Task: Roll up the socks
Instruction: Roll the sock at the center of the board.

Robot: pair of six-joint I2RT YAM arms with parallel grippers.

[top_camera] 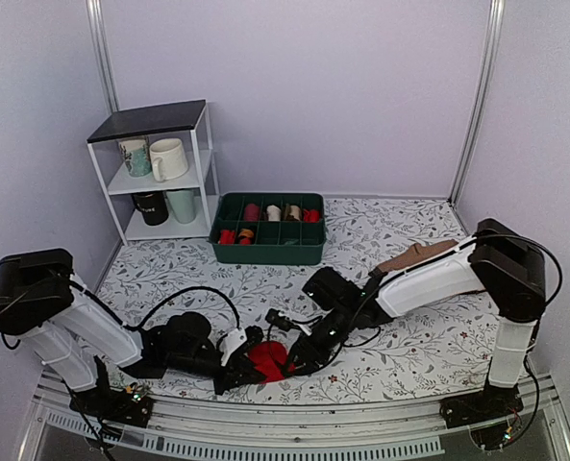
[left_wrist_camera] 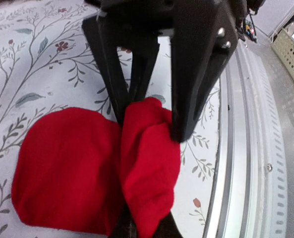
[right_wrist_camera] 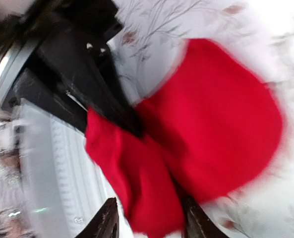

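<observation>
From above, the socks (top_camera: 268, 357) are a small red patch on the patterned cloth just beyond the front rail (top_camera: 294, 415), wedged between the two arms. The left gripper (top_camera: 238, 373) is at their left end and the right gripper (top_camera: 299, 357) at their right end, so both are equally near and neither has to reach. In the left wrist view, the cloth is in two parts. A raised fold runs along the rail (left_wrist_camera: 241, 148) and close to it, and a flat rounded lobe of the socks (left_wrist_camera: 67, 168) spreads out on the side away from the rail. The left gripper (left_wrist_camera: 147, 229) is clamped on the near end of the fold, with red fabric pinched between its closed fingers. The right gripper (left_wrist_camera: 149, 126) comes in over the far end with its fingers apart, one on each side of the fold. The finger nearer the rail rests against the cloth. The right wrist view is blurred but shows the same thing. The right gripper (right_wrist_camera: 149, 220) straddles the fold without squeezing it, the left gripper (right_wrist_camera: 129, 126) bites the fabric on the side toward the rail (right_wrist_camera: 62, 163), and the flat lobe lies beyond. Any rolling would probably have to turn about the fold's axis, which runs along the rail.
</observation>
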